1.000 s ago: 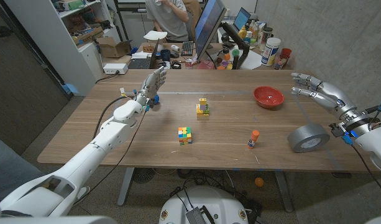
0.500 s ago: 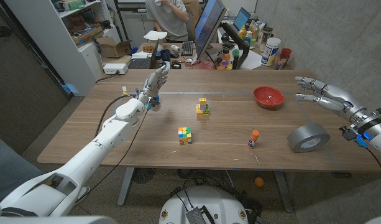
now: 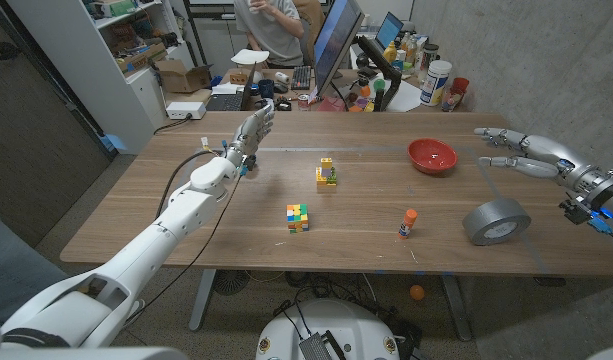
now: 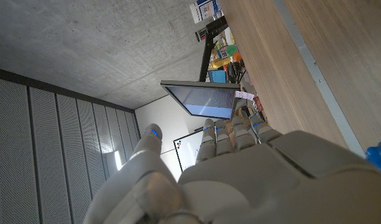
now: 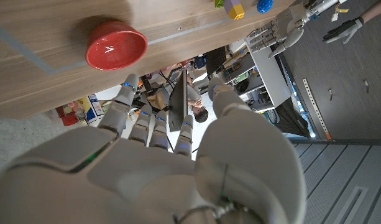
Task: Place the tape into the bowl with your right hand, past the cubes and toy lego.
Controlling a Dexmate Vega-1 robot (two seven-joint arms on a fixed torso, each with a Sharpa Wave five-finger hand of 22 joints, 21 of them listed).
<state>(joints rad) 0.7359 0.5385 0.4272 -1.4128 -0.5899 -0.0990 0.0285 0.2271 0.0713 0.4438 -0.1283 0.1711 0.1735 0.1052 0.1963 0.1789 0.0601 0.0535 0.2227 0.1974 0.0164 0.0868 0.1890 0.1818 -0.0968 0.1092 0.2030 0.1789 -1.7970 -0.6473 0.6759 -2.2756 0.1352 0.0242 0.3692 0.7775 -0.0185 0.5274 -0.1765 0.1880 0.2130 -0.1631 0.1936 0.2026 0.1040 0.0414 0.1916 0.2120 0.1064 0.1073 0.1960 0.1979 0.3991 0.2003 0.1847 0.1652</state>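
Nowhere legible writing on tape (image 3: 496,222).

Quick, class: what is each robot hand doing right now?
Left hand: open, holding nothing.
Right hand: open, holding nothing.

The right arm (image 3: 598,190) runs off the head view's edge at 3 o'clock. The person (image 3: 276,25) beyond the desk (image 3: 136,210), at 12 o'clock, is cropped. Labels on the far bottles (image 3: 436,80) are too small to read.
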